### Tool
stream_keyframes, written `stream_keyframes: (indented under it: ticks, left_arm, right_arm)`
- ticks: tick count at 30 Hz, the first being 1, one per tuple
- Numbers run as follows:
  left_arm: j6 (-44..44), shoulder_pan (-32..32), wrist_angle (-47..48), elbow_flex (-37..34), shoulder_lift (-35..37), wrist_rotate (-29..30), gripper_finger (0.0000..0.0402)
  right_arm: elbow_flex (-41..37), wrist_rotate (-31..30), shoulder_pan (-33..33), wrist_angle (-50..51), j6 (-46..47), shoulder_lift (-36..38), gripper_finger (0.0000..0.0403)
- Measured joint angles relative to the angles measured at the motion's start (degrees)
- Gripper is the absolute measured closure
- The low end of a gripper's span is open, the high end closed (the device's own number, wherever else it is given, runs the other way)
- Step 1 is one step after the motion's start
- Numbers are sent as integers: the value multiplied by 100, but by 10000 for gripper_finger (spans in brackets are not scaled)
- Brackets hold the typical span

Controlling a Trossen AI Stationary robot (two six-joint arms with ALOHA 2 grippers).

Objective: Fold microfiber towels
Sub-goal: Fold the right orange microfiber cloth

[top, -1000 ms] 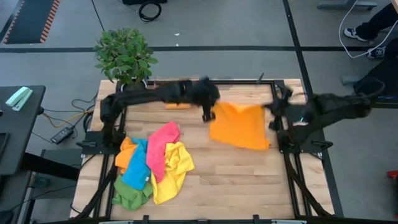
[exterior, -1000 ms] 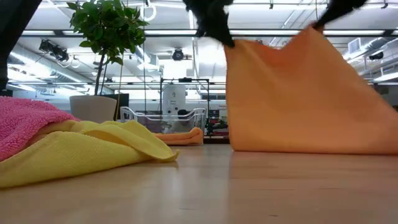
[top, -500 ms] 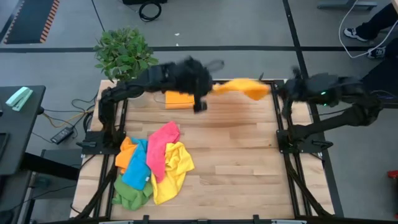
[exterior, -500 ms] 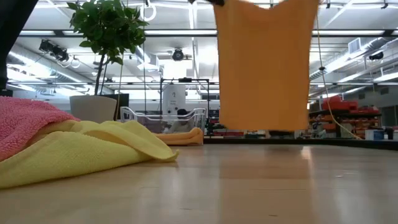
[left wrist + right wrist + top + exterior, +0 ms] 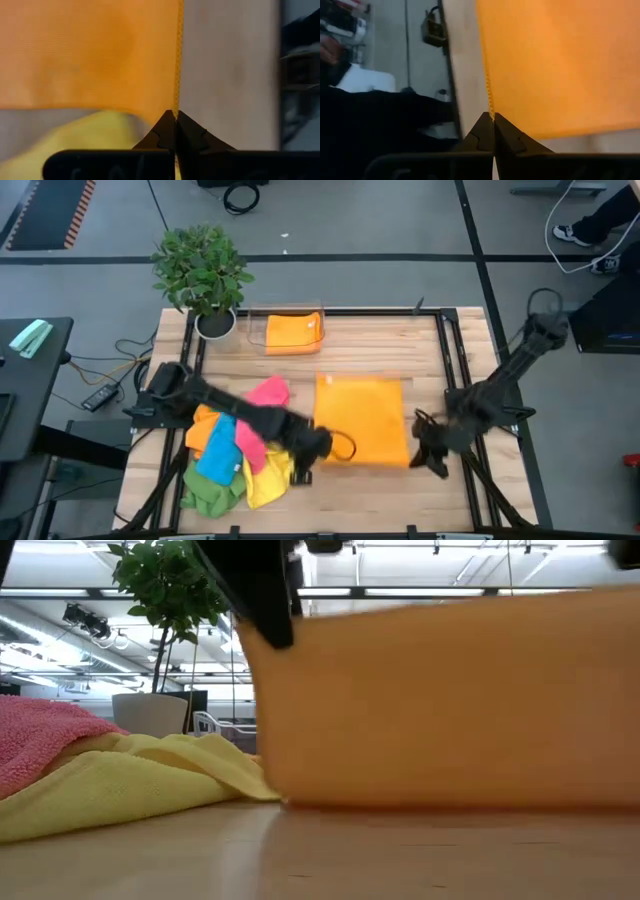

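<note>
Jaws of both grippers are shut on the orange towel's (image 5: 360,418) near corners: left gripper (image 5: 318,448), right gripper (image 5: 420,442); the towel is spread over the table (image 5: 400,340).

The orange towel (image 5: 362,418) is soft, fuzzy cloth and does not shine. The desk (image 5: 370,485) is smooth, pale wood. The black fingers (image 5: 162,135) look hard and dull.
</note>
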State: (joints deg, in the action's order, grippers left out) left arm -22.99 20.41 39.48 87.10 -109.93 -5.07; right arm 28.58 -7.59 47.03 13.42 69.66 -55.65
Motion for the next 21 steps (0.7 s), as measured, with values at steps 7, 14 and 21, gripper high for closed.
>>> stream_keyframes:
  ticks: [7, 14, 21]
  left_arm:
    - [-387, -3, -51, 146, 11, 43, 393]
    - [291, -835, -151, 154, -50, 219, 395]
    - [721, -1307, -156, 156, -512, -453, 396]
  right_arm:
    - [496, -381, 486, 545, 675, -708, 401]
    - [440, -395, 108, 1818, 1180, -735, 401]
    - [443, -419, -153, 2234, 1166, -978, 401]
